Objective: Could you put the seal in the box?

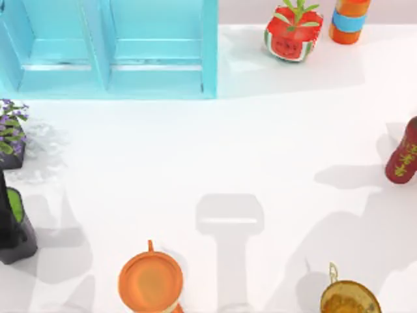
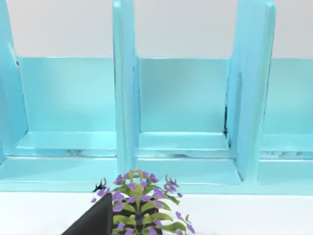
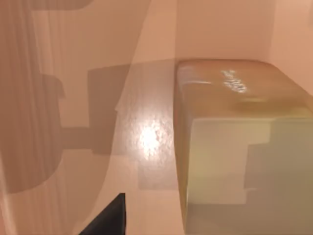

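Observation:
The seal [image 3: 239, 142] is a tan-brown rectangular block with faint whitish marks on its upper face. It rests on the pale table, very close in the right wrist view. A dark part of my right gripper [image 3: 108, 218] shows just beside it, apart from the block. The box [image 1: 111, 49] is a light blue case with open compartments at the table's back left. It also faces the left wrist view as the blue box [image 2: 181, 98]. A dark part of my left gripper [image 2: 93, 223] sits low beside a purple plant.
A purple-flowered plant [image 1: 10, 130] and a black piece with a green patch [image 1: 14, 228] stand at the left edge. A watermelon planter [image 1: 293, 32] and orange can [image 1: 350, 19] stand at the back right. Also present: red bottle [image 1: 402, 153], orange cup [image 1: 151, 280], brass bowl [image 1: 350, 298].

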